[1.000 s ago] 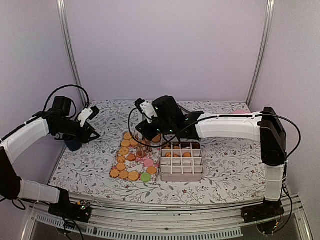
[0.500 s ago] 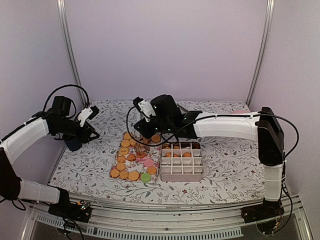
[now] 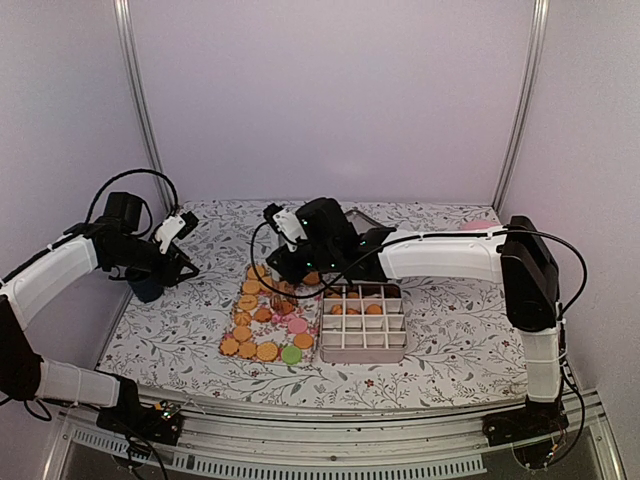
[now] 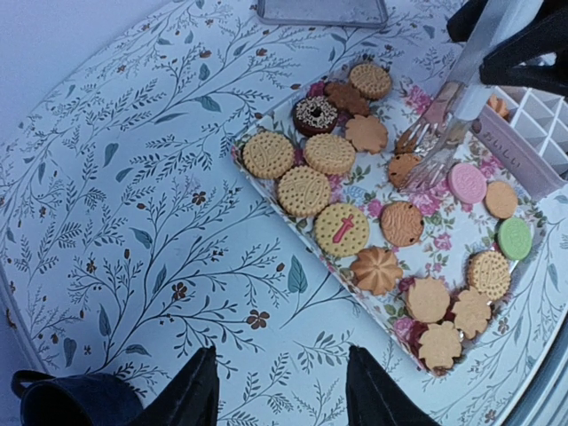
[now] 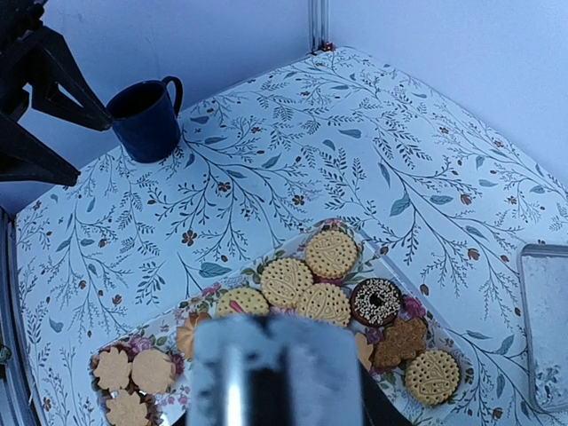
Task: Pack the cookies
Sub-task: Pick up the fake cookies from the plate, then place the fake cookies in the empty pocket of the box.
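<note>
Floral-print table (image 3: 450, 335) holds a rectangular floral tray (image 4: 432, 202) of small round golden, pink, green and brown cookies (image 4: 342, 229) at centre frame. Just beside it on the right is a white gridded box (image 3: 365, 357), a few back cells filled. The right gripper (image 3: 288, 262) clamps clear plastic tongs (image 4: 444, 124), tips low over the tray, likely for a pick. The left gripper (image 4: 282, 395) hangs half-spread and empty, parked at the left.

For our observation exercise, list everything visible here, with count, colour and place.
floral tablecloth: one, white, covering table
pale gridded box: one, table centre
floral rectangular tray: one, left of box
round biscuit-like cookies: many, mostly golden-orange, few pink, green, brown; on tray, some in box
dark blue mug: one, table's left edge
clear plastic tongs: one, above tray
left claw: one, black, open, empty
right claw: one, black, shut on tongs
</note>
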